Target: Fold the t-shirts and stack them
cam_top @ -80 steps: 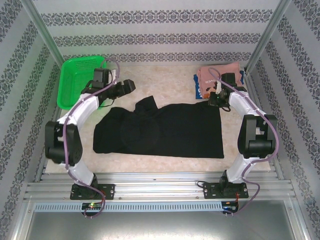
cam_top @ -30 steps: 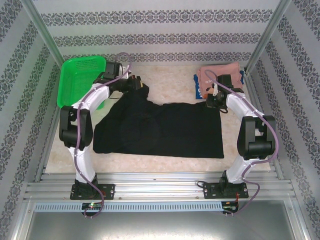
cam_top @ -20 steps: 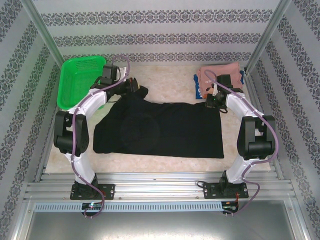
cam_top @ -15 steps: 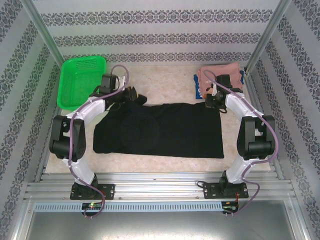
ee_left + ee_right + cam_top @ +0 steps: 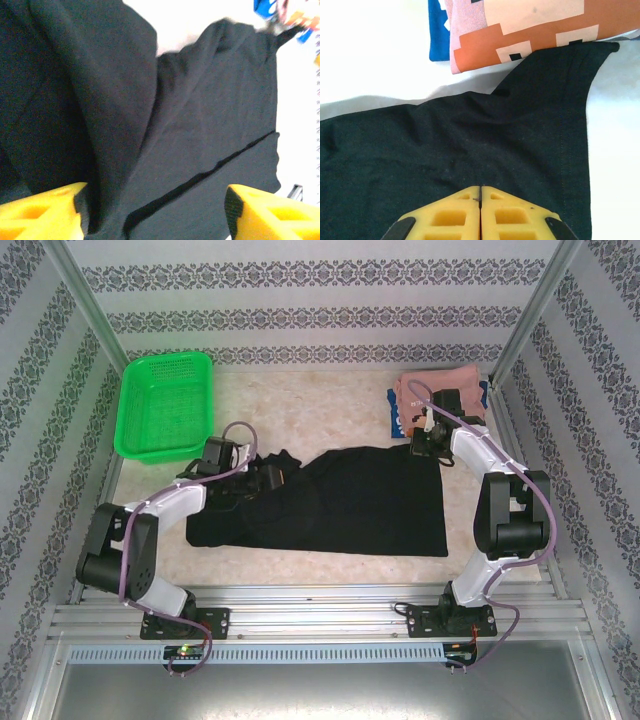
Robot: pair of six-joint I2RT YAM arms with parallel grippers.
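The black t-shirt [image 5: 360, 505] lies spread across the middle of the table, its left sleeve part folded in over the body near my left gripper [image 5: 272, 476]. In the left wrist view that gripper [image 5: 155, 212] stands wide open just above the black cloth [image 5: 210, 100], nothing pinched between its yellow fingers [image 5: 40, 210]. My right gripper [image 5: 424, 446] hovers near the shirt's far right corner; its jaws [image 5: 480, 189] are shut flat together above the black cloth [image 5: 445, 145]. A folded pink t-shirt [image 5: 440, 390] lies on a blue one [image 5: 396, 418] at the far right.
A green mesh basket [image 5: 165, 405] stands at the far left of the table. The pink [image 5: 467, 20] and blue [image 5: 437, 25] pile lies just beyond the black shirt's corner. Metal posts and patterned walls close in both sides.
My left gripper carried the sleeve from near the basket back toward the shirt's middle, laid it over the body and opened. The right arm has stayed put.
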